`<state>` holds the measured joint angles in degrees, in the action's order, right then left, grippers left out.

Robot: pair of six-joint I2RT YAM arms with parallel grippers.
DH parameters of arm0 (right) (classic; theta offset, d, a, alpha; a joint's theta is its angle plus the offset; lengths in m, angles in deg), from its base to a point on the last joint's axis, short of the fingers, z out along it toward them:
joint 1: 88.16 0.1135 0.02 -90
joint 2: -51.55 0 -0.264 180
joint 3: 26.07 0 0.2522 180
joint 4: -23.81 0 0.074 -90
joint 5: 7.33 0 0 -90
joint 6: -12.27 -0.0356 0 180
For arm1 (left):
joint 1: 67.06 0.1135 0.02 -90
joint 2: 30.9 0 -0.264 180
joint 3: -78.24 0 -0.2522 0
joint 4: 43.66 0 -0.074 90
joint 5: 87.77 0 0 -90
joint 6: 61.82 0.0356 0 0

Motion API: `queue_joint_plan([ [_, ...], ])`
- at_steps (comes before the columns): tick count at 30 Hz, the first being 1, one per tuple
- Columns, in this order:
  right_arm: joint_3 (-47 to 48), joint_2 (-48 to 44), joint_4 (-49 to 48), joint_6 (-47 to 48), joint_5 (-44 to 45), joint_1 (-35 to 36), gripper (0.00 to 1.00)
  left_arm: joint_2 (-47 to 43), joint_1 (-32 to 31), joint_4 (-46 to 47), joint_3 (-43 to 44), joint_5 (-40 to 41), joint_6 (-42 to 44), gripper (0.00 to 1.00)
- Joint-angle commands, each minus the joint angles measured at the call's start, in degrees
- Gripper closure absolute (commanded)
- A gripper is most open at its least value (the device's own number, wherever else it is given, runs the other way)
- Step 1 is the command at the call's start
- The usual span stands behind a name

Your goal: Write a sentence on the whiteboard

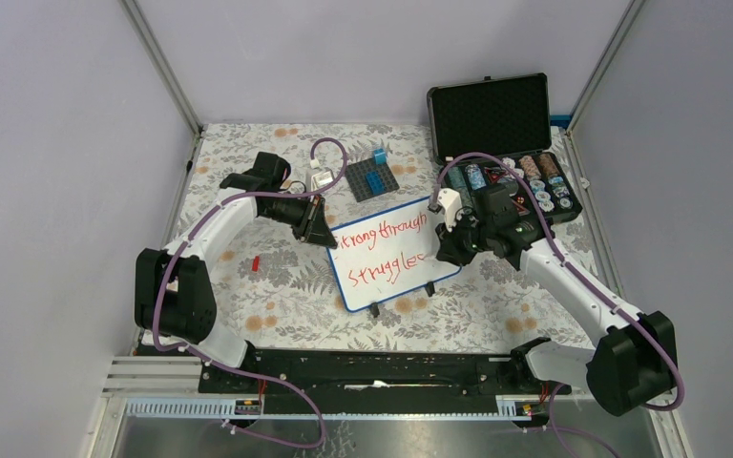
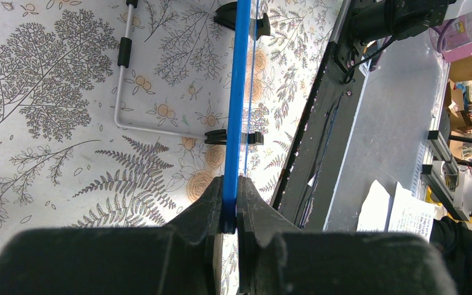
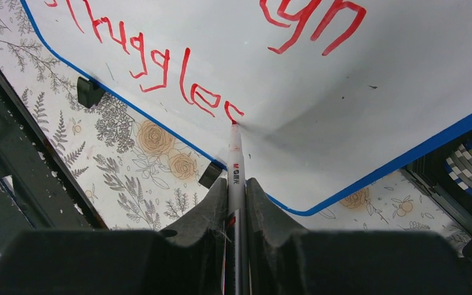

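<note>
Clearly the job is well along: the whiteboard [image 1: 393, 253] sits askew at the middle of the table, propped on small black feet [image 3: 90, 91], and red handwriting that reads roughly "strong through struggles" runs across it in two lines. The left gripper [image 2: 229, 190] is clamped onto the board's thin blue rim [image 2: 241, 92] at its left edge, jaws pinched tight on the plastic strip. I take this for a brace, so the light board does not skid or swivel under the pen. From the board's right side, the right gripper [image 3: 236, 187] has its jaws closed around a slim grey marker [image 3: 234, 153]. The marker's red tip touches the white surface at the last, unfinished-looking letter of the lower line, near one of the board's rounded corners. That surface looks smooth and faintly glossy. Under the board lies a cloth [image 1: 277, 296] printed with ferns and orange flowers. Beyond the board's far right corner stands an open black case [image 1: 501, 124], its lid lined with dimpled foam. A small red piece [image 1: 256, 262], perhaps the marker's cap, lies on the cloth well to the left of the board.
</note>
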<state>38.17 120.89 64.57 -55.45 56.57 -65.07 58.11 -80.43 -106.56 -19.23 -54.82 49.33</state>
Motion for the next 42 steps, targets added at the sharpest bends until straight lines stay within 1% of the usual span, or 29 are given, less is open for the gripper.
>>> queue_joint_plan([
  [1,-0.3,-1.4,-1.1,1.4,4.3,-0.8,1.00,0.5,-0.7,1.7,0.9,4.1,2.6,1.00],
  [11,-1.7,-0.6,0.6,2.9,1.4,-0.8,1.00,0.7,-0.7,1.8,1.1,4.0,2.6,1.00],
  [18,-0.7,0.8,0.2,1.7,-2.2,-0.5,1.00,0.8,-0.7,1.8,1.2,4.1,2.5,1.00],
  [27,0.3,1.7,-1.2,0.3,-2.5,1.0,1.00,0.8,-0.7,1.7,1.0,4.2,2.6,1.00],
  [36,1.8,0.1,-0.8,-1.4,-5.6,0.9,1.00,0.8,-0.7,1.8,0.9,4.1,2.5,1.00],
  [42,2.0,-2.2,2.6,0.6,-6.0,-1.0,1.00,0.7,-0.7,1.7,0.8,4.1,2.6,1.00],
])
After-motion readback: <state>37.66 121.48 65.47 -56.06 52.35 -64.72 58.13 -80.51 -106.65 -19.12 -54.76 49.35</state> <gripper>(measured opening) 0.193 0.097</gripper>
